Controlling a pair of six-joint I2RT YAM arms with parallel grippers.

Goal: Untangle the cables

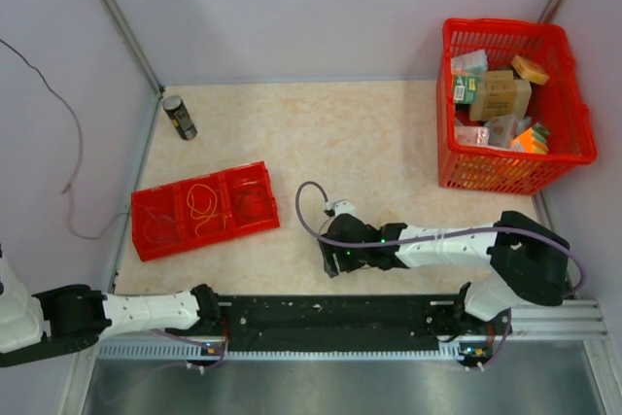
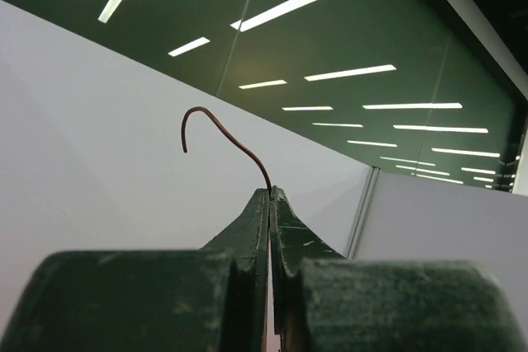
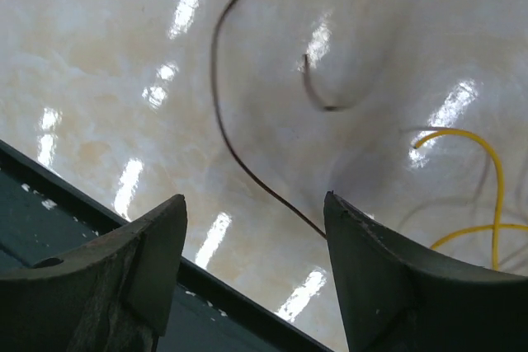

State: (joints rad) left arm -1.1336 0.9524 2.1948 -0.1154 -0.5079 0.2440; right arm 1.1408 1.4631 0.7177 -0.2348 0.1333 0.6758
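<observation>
Looking along our left tool (image 2: 270, 191), we see its jaws pressed together on a thin brown cable (image 2: 221, 124), which curls up out of the tips like a hook. Our right tool (image 3: 254, 199) hangs with jaws apart just above the worktop (image 3: 99, 63), where a dark brown strand (image 3: 214, 80) and a yellow cable (image 3: 493, 175) lie loose beneath it.
</observation>
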